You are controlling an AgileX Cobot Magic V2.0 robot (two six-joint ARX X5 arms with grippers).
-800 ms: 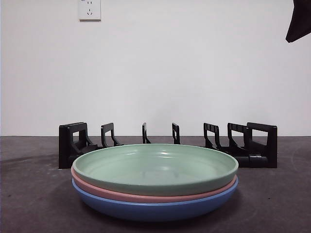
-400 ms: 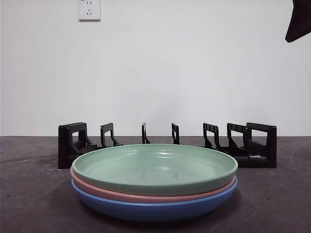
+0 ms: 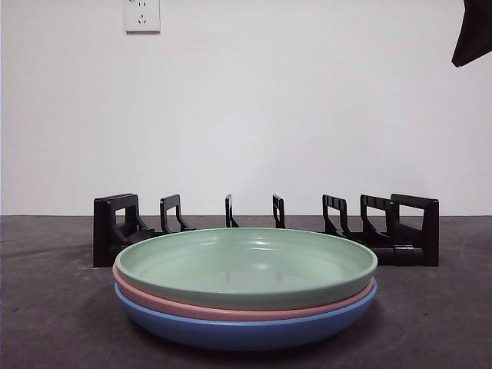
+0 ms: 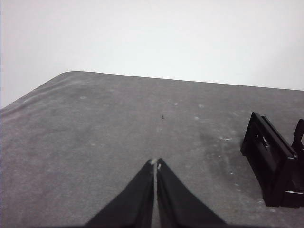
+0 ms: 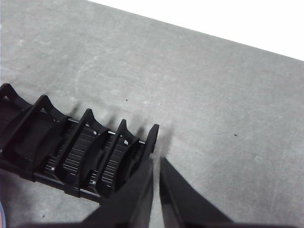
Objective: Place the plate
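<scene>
Nearest: pale green round plate (image 3: 246, 265) atop pink plate (image 3: 231, 310) atop blue plate (image 3: 246, 330), stacked on the dark grey table (image 3: 46, 307). Behind: black slotted plate rack (image 3: 265, 227). Left gripper (image 4: 155, 164) and right gripper (image 5: 156, 160): jaws closed, empty, above the table.

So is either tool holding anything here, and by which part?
Nothing is held. The left tool and right tool are both shut on nothing, above the grey table; the green plate sits untouched on its stack.

A plain white wall (image 3: 307, 115) stands behind the dark grey table (image 3: 46, 307). A power socket (image 3: 142, 15) sits high up
</scene>
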